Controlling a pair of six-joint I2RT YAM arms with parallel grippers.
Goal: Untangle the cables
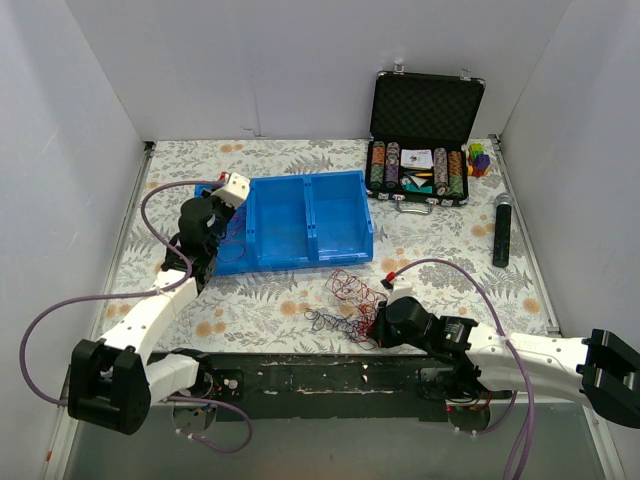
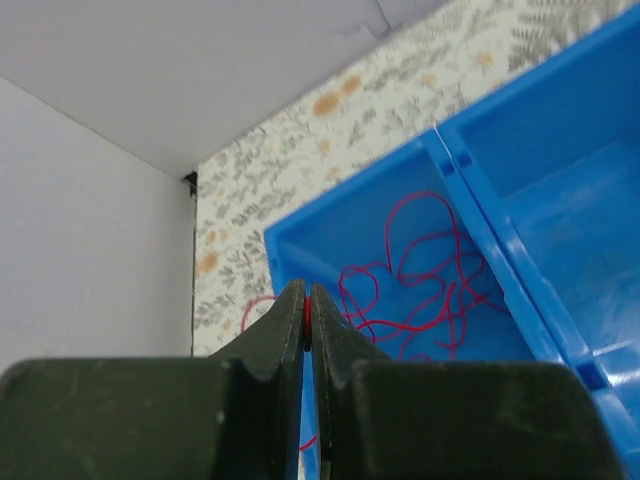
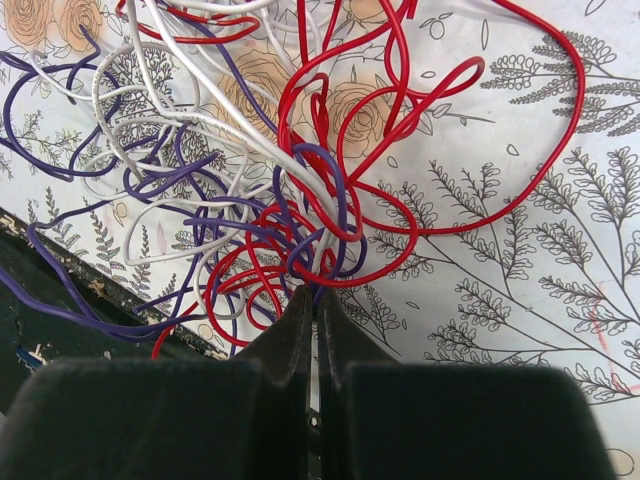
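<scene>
A tangle of red, purple and white cables lies on the floral cloth in front of the blue bin. My right gripper is at its near right edge. In the right wrist view the tangle fills the upper left, and my right gripper is shut on strands at the knot's near side. My left gripper is at the bin's left end. In the left wrist view it is shut on a red cable, whose loops lie in the bin's left compartment.
An open black case of poker chips stands at the back right, with a small colourful toy beside it. A dark cylinder lies at the right. Purple hoses loop around both arms. The dark table edge runs along the front.
</scene>
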